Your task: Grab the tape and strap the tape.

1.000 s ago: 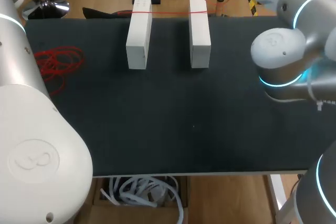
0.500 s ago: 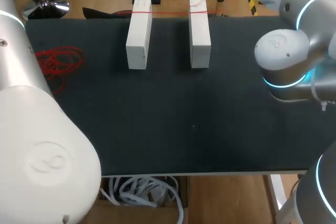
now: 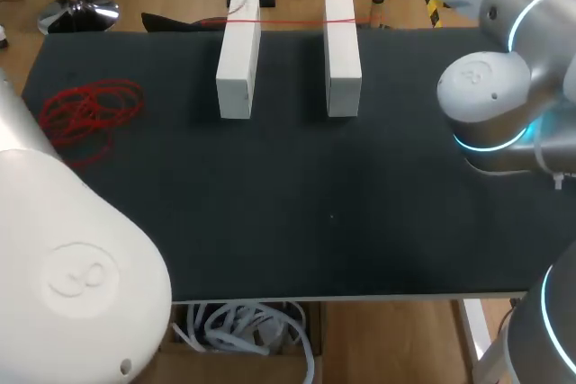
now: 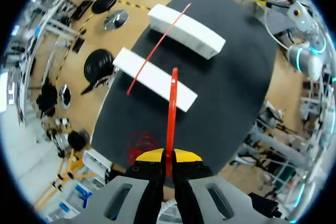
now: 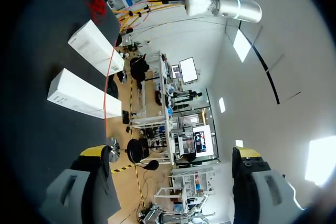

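Red tape (image 3: 288, 22): a thin, straight strand lying across the far ends of two white boxes (image 3: 238, 60), which lie parallel and apart near the far edge of the table (image 3: 360, 222). A loose coil (image 3: 90, 112) of red strand lies on the table well to their left. In the left wrist view, a flat strip (image 4: 171, 119) rises from between the pinched fingertips of the left gripper (image 4: 167, 157).

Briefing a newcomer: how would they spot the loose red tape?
On the black table, look left of the two white boxes. The loose red tape lies there as a tangle of loops, unlike the straight red strand stretched across the boxes' far ends.
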Motion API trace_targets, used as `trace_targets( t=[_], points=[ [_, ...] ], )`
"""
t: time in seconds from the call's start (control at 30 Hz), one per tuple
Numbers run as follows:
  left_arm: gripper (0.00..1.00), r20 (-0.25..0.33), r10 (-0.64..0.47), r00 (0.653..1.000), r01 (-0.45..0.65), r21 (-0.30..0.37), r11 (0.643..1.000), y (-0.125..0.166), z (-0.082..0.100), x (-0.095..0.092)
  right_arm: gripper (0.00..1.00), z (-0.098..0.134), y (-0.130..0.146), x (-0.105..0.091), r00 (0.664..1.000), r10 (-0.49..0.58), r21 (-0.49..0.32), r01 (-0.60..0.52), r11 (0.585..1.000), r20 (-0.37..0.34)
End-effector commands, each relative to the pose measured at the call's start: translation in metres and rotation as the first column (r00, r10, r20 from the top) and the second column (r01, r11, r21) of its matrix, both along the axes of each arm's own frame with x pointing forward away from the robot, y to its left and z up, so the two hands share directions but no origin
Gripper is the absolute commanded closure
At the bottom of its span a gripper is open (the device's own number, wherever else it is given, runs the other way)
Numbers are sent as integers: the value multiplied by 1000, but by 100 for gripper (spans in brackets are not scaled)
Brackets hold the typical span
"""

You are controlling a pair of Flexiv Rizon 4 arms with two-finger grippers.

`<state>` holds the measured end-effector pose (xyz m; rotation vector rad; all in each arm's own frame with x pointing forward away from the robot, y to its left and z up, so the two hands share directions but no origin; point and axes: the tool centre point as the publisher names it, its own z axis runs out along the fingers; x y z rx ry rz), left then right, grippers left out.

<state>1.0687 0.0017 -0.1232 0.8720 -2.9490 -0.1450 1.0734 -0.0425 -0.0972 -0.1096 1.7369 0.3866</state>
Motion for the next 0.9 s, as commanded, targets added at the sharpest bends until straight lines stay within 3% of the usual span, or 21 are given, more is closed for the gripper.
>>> trace_targets(
  t=[0.03, 0.17, 0.2, 0.23, 0.9],
  points=[
    [100, -28, 187, 982, -188, -60, 980, 52, -11, -26, 0, 2, -1, 0, 1000, 1, -3, -1, 1000, -6],
    [100, -43, 232, 972, -235, -99, 967, 75, -21, -32, 0, 2, -1, 0, 1000, 1, -3, -1, 1000, -6],
    [64, -43, 232, 972, -235, -99, 967, 75, -21, -32, 0, 2, -1, 0, 1000, 1, -3, -1, 1000, -6],
    [0, -43, 232, 972, -235, -99, 967, 75, -21, -32, 0, 2, -1, 0, 1000, 1, -3, -1, 1000, -6],
    [0, -43, 232, 972, -235, -99, 967, 75, -21, -32, 0, 2, -1, 0, 1000, 1, -3, -1, 1000, -6]
  ],
)
